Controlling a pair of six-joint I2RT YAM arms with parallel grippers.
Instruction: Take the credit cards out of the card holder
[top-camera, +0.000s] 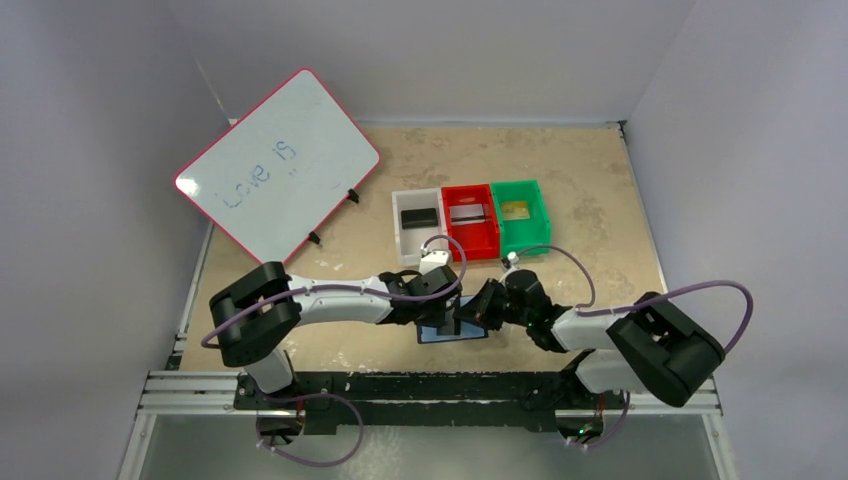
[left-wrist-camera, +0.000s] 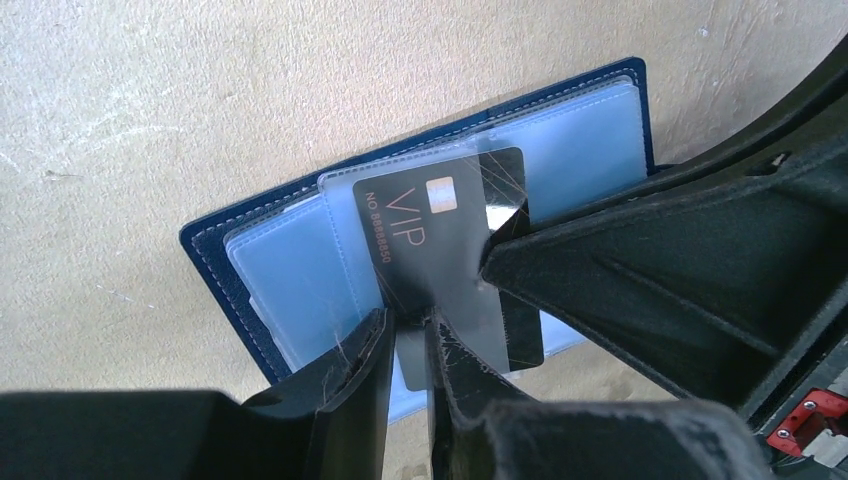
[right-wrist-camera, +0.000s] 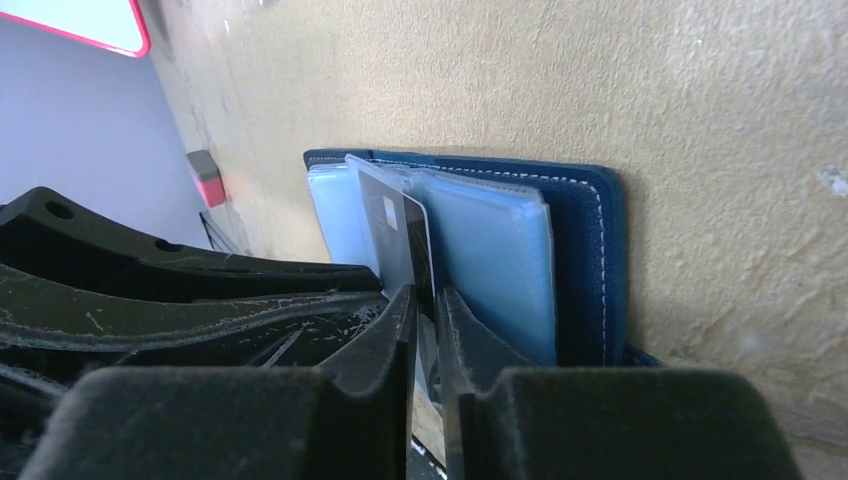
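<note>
The card holder (top-camera: 452, 334) lies open on the table between both arms, navy outside (left-wrist-camera: 230, 250) with light blue pockets (right-wrist-camera: 585, 250). A black credit card (left-wrist-camera: 440, 230) marked VIP sticks halfway out of a pocket and is edge-on in the right wrist view (right-wrist-camera: 405, 240). My left gripper (left-wrist-camera: 410, 320) is nearly closed over the card's lower left corner, which shows between its tips. My right gripper (right-wrist-camera: 427, 295) straddles the same card, its jaws a little apart. In the top view, the left gripper (top-camera: 447, 318) and right gripper (top-camera: 478, 312) meet over the holder.
Behind the holder stand three bins. The white bin (top-camera: 398, 215) holds a black card, the red bin (top-camera: 472, 245) a silver one, and the green bin (top-camera: 525, 238) a gold one. A pink-framed whiteboard (top-camera: 275, 165) leans at the back left. A pink eraser (right-wrist-camera: 208, 180) lies near it.
</note>
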